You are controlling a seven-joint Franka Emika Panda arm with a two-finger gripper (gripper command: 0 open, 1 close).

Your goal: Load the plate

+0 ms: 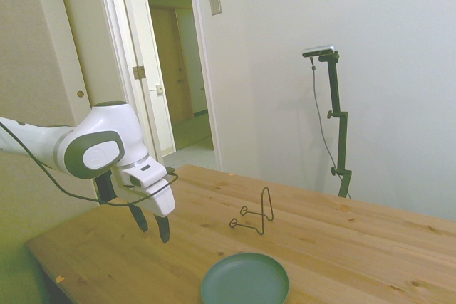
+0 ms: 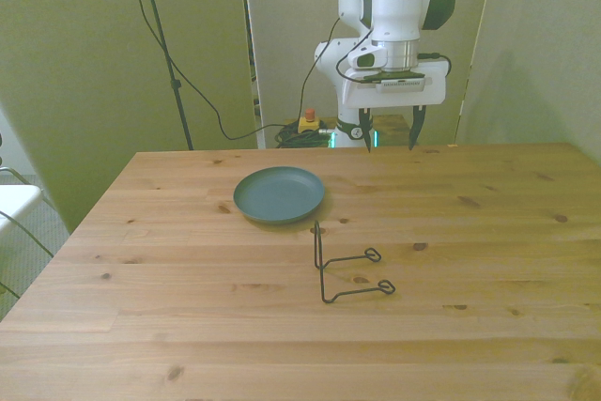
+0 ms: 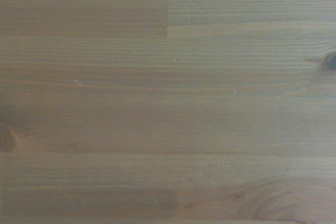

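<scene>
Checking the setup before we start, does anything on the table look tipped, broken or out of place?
Nothing stands out. The plate lies flat and whole, the wire stand sits upright beside it, apart, and the open tool hangs above bare wood.

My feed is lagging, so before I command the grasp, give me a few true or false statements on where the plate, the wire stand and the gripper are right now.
1. The round teal-green plate lies flat on the wooden table. True.
2. The plate already leans in the thin black wire stand. False: the stand is empty and the plate lies apart from it.
3. The gripper is open and holds nothing. True.
4. The gripper touches the plate. False: it hangs above bare wood, clear of the plate.
5. The wrist view shows only wood. True.
</scene>
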